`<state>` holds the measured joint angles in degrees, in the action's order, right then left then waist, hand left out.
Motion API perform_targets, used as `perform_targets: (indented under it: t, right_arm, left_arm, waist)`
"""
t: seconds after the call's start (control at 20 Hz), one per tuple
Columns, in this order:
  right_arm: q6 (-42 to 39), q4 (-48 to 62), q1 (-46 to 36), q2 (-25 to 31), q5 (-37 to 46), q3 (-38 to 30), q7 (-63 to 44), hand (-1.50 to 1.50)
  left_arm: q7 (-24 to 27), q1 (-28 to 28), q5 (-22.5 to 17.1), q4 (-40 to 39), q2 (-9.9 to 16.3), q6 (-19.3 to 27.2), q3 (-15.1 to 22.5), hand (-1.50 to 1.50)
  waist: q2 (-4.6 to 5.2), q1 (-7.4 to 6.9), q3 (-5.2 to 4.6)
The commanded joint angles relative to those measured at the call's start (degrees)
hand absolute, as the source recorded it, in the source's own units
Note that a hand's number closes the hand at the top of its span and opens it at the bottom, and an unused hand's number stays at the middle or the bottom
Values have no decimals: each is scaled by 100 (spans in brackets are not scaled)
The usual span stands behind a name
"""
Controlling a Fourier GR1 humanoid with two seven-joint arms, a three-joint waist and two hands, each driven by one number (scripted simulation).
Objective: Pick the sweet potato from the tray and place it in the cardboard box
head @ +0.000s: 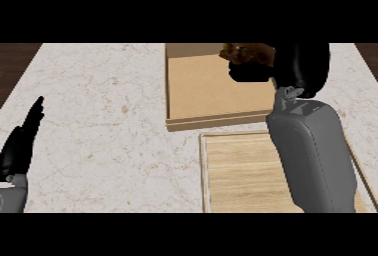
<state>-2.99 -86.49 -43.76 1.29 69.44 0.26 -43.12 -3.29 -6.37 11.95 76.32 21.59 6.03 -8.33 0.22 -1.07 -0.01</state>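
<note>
The brown, lumpy sweet potato (pixel 246 52) is held over the far right part of the cardboard box (pixel 210 85), with my right hand (pixel 291 67) curled round it from the right. Only the potato's top left part shows past the fingers. The box lies open at the counter's far middle, and its floor is bare where I can see it. The wooden tray (pixel 240 175) sits just in front of the box, and my right forearm crosses above it. My left hand (pixel 21 140) rests at the left edge, fingers straight and pointing up.
Pale marble counter (pixel 103 110) spreads to the left of the box and tray. Dark floor shows past the counter's far left and far right corners.
</note>
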Motion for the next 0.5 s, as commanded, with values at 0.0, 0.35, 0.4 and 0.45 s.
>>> perform_targets:
  t: [0.0,0.35,0.4,0.45]
  right_arm:
    - [515,1074,-858,-123,-260,-235,-185,150]
    - [1621,3470,-1967,174,-768,-1357,653,150]
    - [1749,3859,-2046,235,-810,-1401,874,150]
    - [2171,4197,-2100,52,-644,-1352,828,150]
  left_arm:
    - [207,86,-193,-47,222,-280,-239,0]
    - [-79,146,99,371,-67,-32,55,0]
    - [115,41,213,107,-272,140,156,0]
    - [293,-112,33,-176,-72,-67,-45,0]
  waist:
    - [1,-26,-1]
    - [42,-153,4]
    - [62,-133,1]
    - [83,-155,-2]
